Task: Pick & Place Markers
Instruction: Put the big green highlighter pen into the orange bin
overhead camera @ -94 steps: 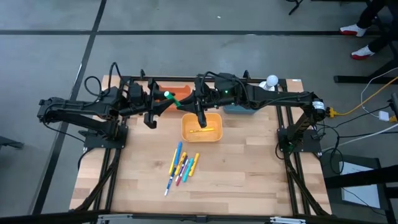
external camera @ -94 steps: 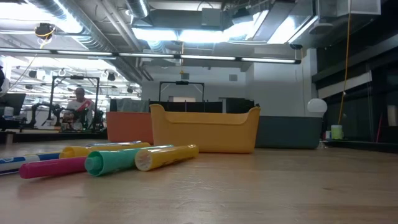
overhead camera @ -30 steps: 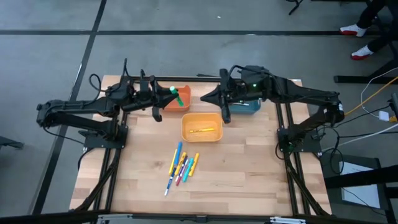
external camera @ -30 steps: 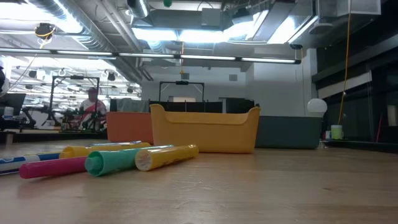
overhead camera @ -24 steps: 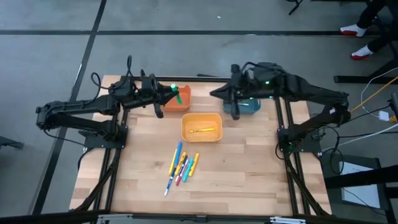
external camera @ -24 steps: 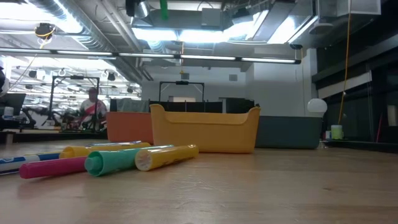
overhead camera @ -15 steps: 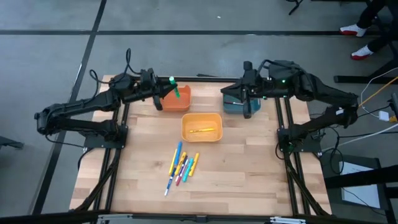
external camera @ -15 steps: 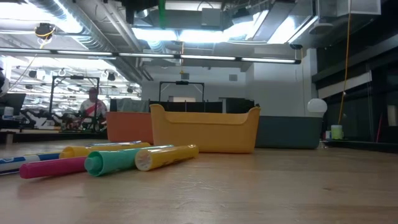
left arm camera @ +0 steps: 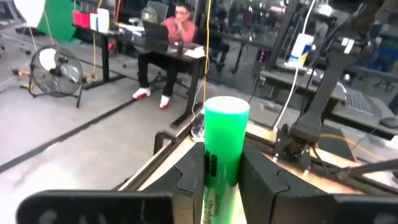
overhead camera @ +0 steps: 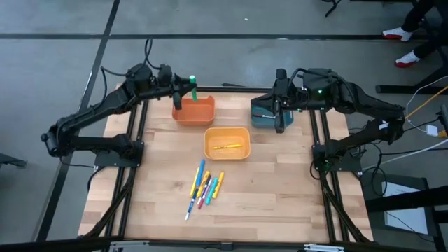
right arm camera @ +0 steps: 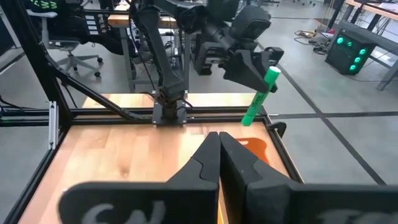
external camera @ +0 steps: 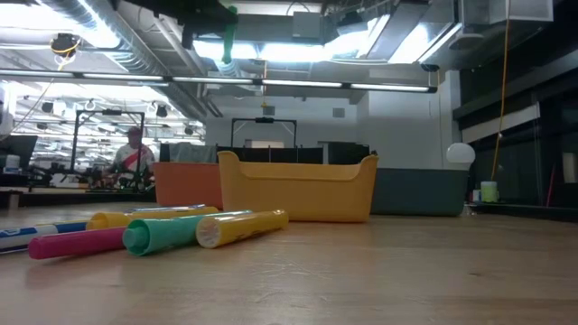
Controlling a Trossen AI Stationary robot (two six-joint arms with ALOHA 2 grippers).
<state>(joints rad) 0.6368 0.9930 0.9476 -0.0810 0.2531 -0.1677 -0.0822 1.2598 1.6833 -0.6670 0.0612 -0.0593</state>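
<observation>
Here we found the left pincer pinching a green marker and holding it above the orange bin, at the bin's far rim as the high view gave it. The left wrist view showed the marker clamped between the two dark fingers, its blunt end sticking out past the tips. From the right wrist view the marker hung tilted, well above the orange bin.

The right pincer waited over the teal bin beside the orange bin, its fingers pressed together and holding nothing.

A yellow bin sat on the bench nearer the camera than the orange bin, with a single yellow marker inside. The loose markers lay in a small heap on the bench farther from the orange bin than the yellow bin, and the low view showed the pink, teal-green and yellow ones lying side by side.

We judged the step in hand to be the drop into the orange bin. To do it well, we would bring the marker over the middle of the bin, not its rim, lower it closer to the walls so that it could not bounce out, level the tilt, and only then spread the fingers.
</observation>
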